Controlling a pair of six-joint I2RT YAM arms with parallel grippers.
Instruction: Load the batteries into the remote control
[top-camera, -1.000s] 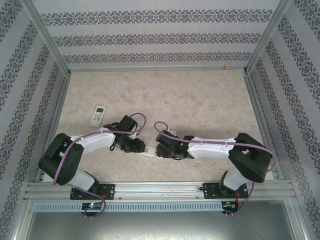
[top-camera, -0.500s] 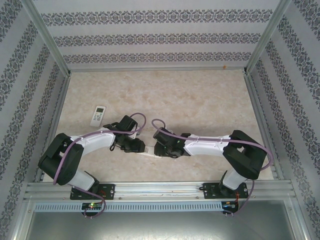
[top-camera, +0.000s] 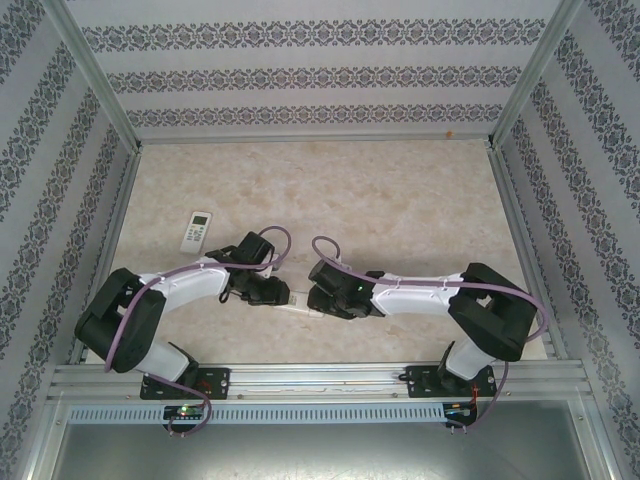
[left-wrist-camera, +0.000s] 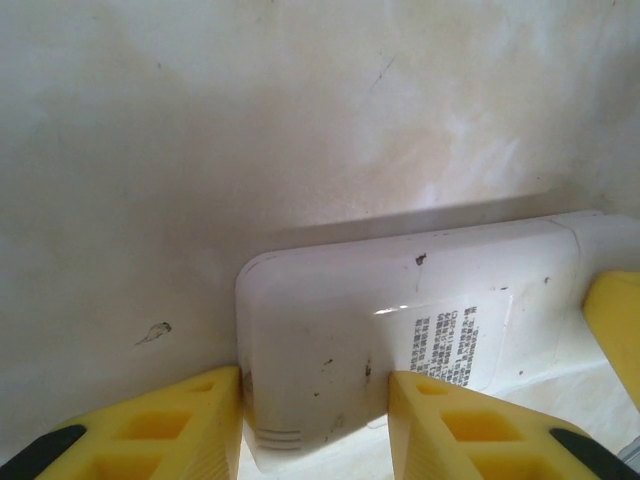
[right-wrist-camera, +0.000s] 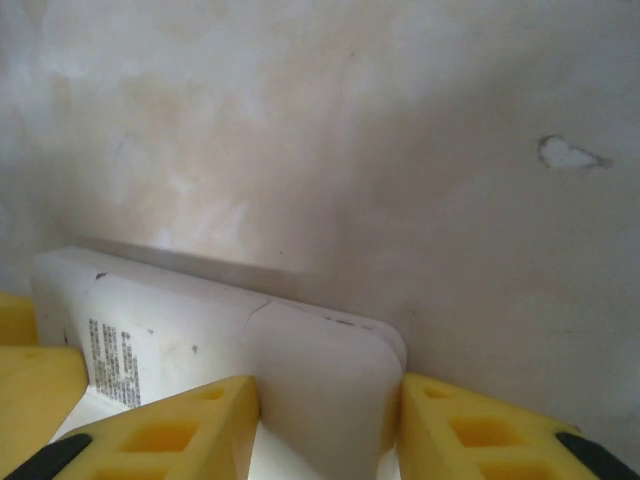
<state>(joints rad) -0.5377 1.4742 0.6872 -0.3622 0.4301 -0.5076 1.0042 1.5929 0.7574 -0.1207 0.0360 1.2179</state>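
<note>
A long white plastic remote control (top-camera: 299, 300) lies crosswise between the two arms, over the near part of the beige marbled tabletop (top-camera: 400, 200), and both grippers meet at it. The left gripper (top-camera: 283, 297) has the remote control's left end. In the left wrist view its yellow ribbed fingers (left-wrist-camera: 190, 425) press against that rounded end, one at its short edge and the other by the near long edge, so the left gripper (left-wrist-camera: 315, 425) is pinching the remote control (left-wrist-camera: 400, 320). The right gripper (top-camera: 316, 298) has the opposite end. In the right wrist view its yellow fingers (right-wrist-camera: 480, 435) sit tight on either side of the remote control (right-wrist-camera: 180, 320), so the right gripper (right-wrist-camera: 330, 430) is clamped on it too. The face turned towards both wrist cameras carries a printed label of small black text (left-wrist-camera: 445, 345), and a curved seam marks off a smooth panel (right-wrist-camera: 320, 375) at the end held by the right gripper. Small grooves (left-wrist-camera: 275, 437) show at the end held by the left gripper. Whether the remote control rests on the tabletop or is raised just off it cannot be told — a dark shadow runs along its far edge. Well beyond the remote control's left end, farther from the arm bases, a small white rectangular handset with a pale display (top-camera: 197, 231) lies flat — apart from both grippers.
</note>
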